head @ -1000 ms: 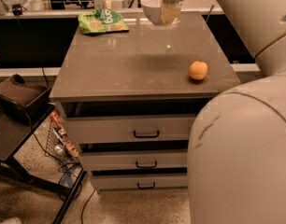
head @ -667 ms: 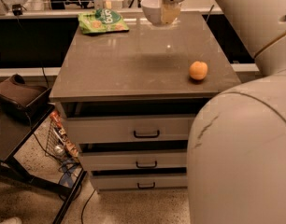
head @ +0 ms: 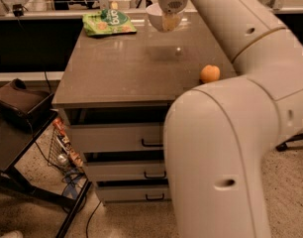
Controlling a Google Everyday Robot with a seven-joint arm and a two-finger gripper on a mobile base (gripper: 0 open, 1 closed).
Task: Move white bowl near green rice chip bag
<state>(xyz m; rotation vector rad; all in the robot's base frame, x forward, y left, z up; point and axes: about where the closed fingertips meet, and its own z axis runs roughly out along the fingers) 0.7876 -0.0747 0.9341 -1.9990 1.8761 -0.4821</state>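
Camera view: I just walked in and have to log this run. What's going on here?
The robot's gripper holds the white bowl by its rim, lifted above the far end of the cabinet top. The green rice chip bag lies to the bowl's left, with a gap between them. An orange fruit sits near the right edge, untouched.

A grey surface (head: 126,68) tops a cabinet of three pale drawers (head: 117,138) with dark handles; a small orange fruit (head: 210,74) sits near its right edge; at left a black cart (head: 13,143) carries a dark bag (head: 18,100); cables (head: 72,187) trail over the speckled floor (head: 290,182); the tool (head: 169,21) hangs above the surface's far part, gripping the white bowl (head: 154,13).
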